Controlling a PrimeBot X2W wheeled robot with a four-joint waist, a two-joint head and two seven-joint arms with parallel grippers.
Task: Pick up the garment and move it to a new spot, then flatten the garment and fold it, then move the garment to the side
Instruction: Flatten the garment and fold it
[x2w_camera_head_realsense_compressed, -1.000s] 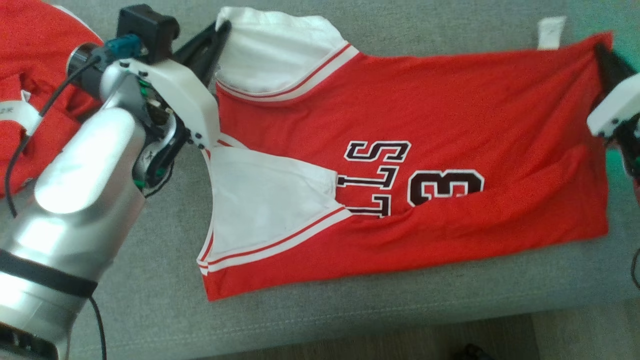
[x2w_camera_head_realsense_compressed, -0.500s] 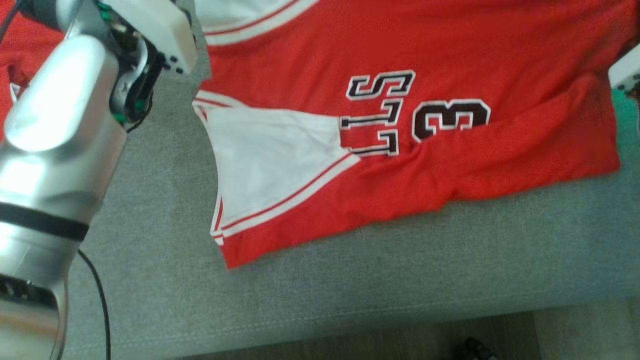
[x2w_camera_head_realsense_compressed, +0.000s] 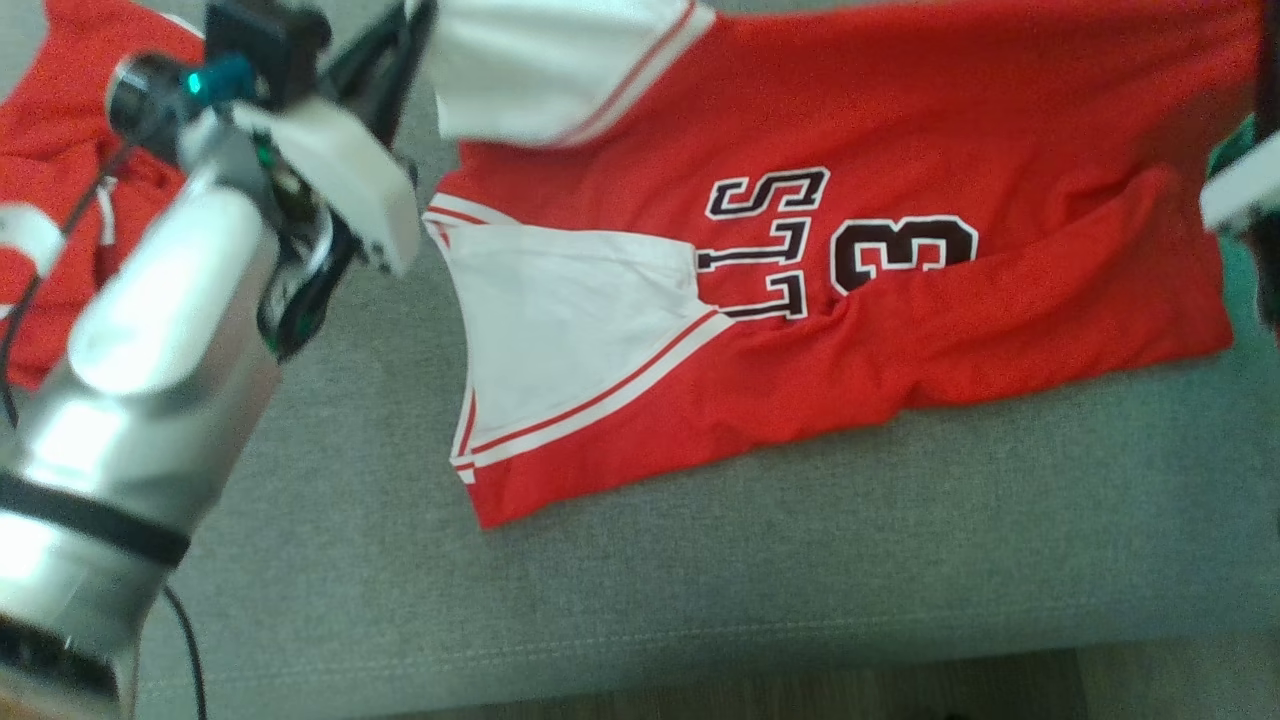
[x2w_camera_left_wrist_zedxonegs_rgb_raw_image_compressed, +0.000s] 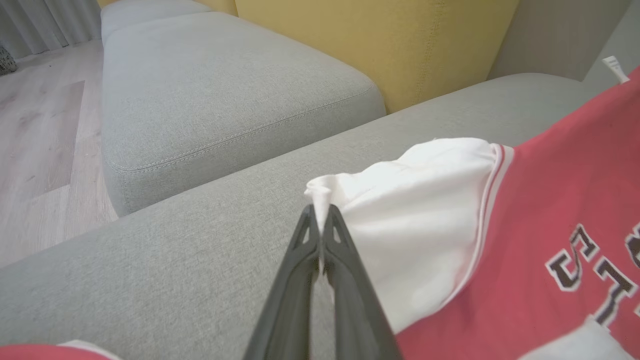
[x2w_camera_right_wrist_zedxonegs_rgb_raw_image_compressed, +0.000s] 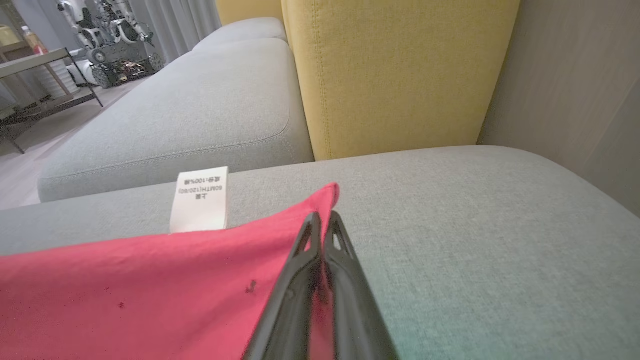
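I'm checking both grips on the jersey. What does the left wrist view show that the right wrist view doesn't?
Left wrist view: the left gripper shut on the jersey at its white sleeve, and black lettering. Right wrist view: the right gripper shut on the red hem corner, beside a white label. Both: the red jersey on a grey sofa with a yellow cushion behind.

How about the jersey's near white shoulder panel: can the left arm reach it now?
Probably not right away: the left gripper is shut on the jersey's far shoulder panel. The near shoulder panel lies uncovered close to that arm, so after letting go it looks reachable.
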